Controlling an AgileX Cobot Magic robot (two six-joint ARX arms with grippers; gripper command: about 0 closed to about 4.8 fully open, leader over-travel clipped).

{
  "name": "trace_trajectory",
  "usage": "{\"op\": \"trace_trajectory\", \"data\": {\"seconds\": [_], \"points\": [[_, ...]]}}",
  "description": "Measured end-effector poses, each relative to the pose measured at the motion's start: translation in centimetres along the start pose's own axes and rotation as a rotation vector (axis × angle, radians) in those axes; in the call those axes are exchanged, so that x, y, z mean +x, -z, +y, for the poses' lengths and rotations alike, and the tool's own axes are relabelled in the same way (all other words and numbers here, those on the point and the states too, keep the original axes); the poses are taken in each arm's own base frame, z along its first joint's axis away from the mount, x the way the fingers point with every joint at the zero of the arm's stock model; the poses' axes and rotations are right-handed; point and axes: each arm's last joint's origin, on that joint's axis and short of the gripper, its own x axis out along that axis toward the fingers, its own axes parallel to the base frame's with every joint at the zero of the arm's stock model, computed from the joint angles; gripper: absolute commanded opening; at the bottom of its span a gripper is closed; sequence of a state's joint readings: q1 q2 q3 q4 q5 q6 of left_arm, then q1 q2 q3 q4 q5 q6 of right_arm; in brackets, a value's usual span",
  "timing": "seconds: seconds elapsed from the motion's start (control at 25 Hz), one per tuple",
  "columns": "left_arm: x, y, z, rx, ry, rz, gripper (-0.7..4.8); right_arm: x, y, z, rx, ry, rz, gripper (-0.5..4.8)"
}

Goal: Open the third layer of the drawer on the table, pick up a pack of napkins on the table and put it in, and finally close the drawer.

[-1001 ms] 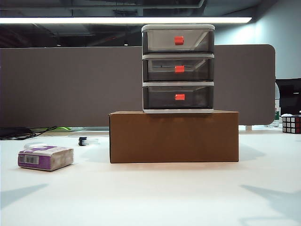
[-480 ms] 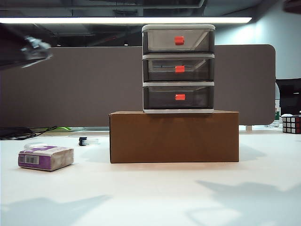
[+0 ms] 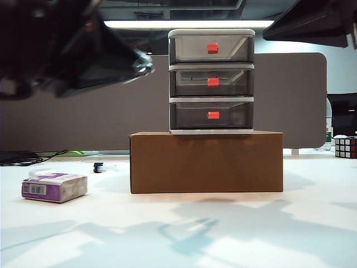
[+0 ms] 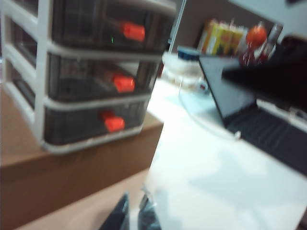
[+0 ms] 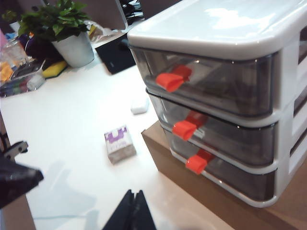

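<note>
Table: box is set mid-table, drawer stacked on it, third layer shut. Napkins lie left of the box. Left gripper and right gripper are held aloft, fingers together, empty.

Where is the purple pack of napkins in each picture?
Exterior view: the pack of napkins lies on the table, left of the cardboard box.
Left wrist view: not in it.
Right wrist view: the pack lies on the table beyond the box corner, near a small white case.
Shared landmark: the drawer with red-orange handles, in all three views.
</note>
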State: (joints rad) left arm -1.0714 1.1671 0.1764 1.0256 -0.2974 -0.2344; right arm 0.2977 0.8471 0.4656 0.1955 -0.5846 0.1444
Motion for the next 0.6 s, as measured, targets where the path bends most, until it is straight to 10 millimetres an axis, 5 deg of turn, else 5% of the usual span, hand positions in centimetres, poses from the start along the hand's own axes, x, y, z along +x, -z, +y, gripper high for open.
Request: {"op": "trace_trajectory", "data": {"seconds": [0.08,0.32,0.48,0.6], "points": [[1.2,-0.4,-0.5,-0.022,0.001,-0.025,0.27,0.4,0.0,-0.2,0.002,-0.010,0.014,-0.06],[9.0,-0.2,-3.6,0.023,-0.165,0.065,0.30,0.5,0.0,-0.4,-0.043,0.002,0.020,-0.06],[12.0,1.0,-4.3,0.088,-0.360,0.059,1.99,0.7,0.1,-1.4,-0.071,0.160,0.026,-0.06],[13.9,2.0,-4.8,0.099,-0.374,0.068,2.12,1.6,1.0,-2.5,-0.077,0.257,0.095,-0.06]]}}
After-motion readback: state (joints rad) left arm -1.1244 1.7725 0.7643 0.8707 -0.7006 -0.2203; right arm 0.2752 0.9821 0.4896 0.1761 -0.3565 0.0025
